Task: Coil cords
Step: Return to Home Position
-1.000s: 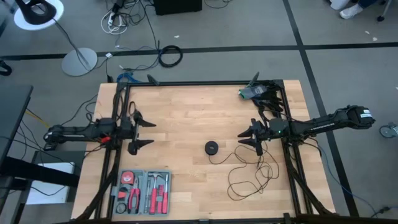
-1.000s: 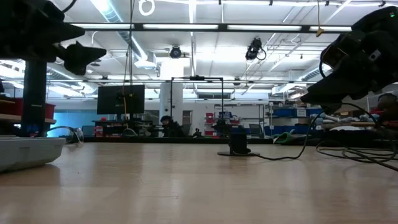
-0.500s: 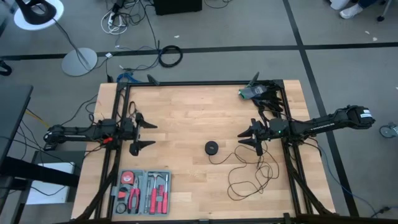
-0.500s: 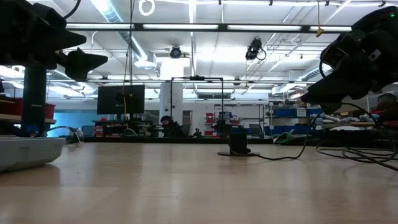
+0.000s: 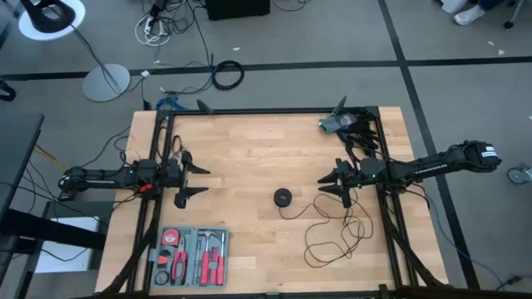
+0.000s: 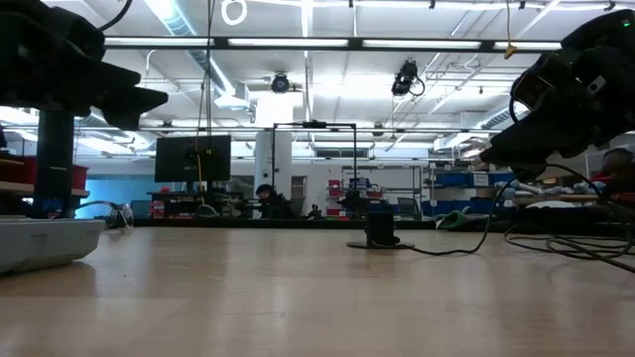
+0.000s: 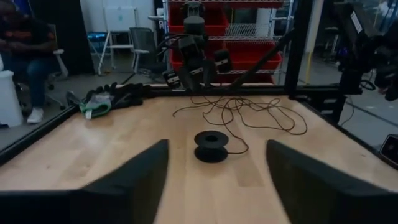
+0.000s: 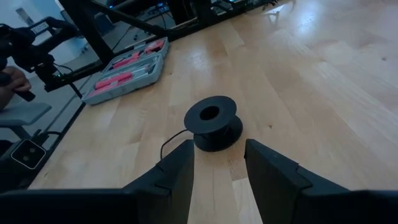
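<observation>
The cords are one thin black cord in loose loops (image 5: 332,237) on the wooden table's near right part. It is joined to a small black spool (image 5: 283,198) standing on its flat base at the table's middle. My right gripper (image 5: 328,184) hovers just right of the spool, pointing left at it, with its fingers apart. In the low view the cord (image 6: 466,236) rises from the spool toward this gripper. My left gripper (image 5: 202,182) waits open at the left edge, far from the spool (image 7: 211,145). My right gripper has nothing between its fingers. The cord (image 8: 165,146) runs from the spool and passes under one finger (image 8: 171,177), which hides it there. I cannot tell whether the cord touches or hangs on the gripper.
An open case of red-handled tools (image 5: 189,256) lies at the near left corner. Dark gloves and a green thing (image 5: 345,123) lie at the far right corner. Black frame rails (image 5: 266,111) run along the table's edges. Bare wood lies between my left gripper and the spool.
My left gripper's fingers have come somewhat closer together and still stand open. The spool, the cord and my right gripper have kept still.
</observation>
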Robot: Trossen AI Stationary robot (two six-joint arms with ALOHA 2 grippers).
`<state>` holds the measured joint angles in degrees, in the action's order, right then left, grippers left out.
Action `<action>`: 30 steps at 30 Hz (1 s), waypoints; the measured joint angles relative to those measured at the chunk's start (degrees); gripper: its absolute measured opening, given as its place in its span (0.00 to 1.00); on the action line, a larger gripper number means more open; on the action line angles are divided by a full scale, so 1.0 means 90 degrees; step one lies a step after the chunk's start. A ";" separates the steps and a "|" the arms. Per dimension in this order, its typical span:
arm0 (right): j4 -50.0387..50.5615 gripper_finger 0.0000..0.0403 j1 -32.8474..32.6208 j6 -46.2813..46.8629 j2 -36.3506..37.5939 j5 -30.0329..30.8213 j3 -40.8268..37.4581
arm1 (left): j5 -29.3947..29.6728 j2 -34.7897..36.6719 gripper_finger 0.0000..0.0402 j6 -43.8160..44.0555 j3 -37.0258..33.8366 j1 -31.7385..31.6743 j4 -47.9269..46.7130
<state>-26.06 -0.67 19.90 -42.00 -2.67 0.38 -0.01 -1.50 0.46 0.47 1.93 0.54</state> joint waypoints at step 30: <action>0.0296 0.35 -0.0005 -0.1196 0.0658 0.0079 0.0140 | 0.0087 0.0000 0.05 -0.0315 -0.0002 0.0000 0.0005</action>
<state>-23.40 -0.71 9.14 -36.07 -1.96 1.64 0.78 -1.50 -2.37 0.45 1.93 0.58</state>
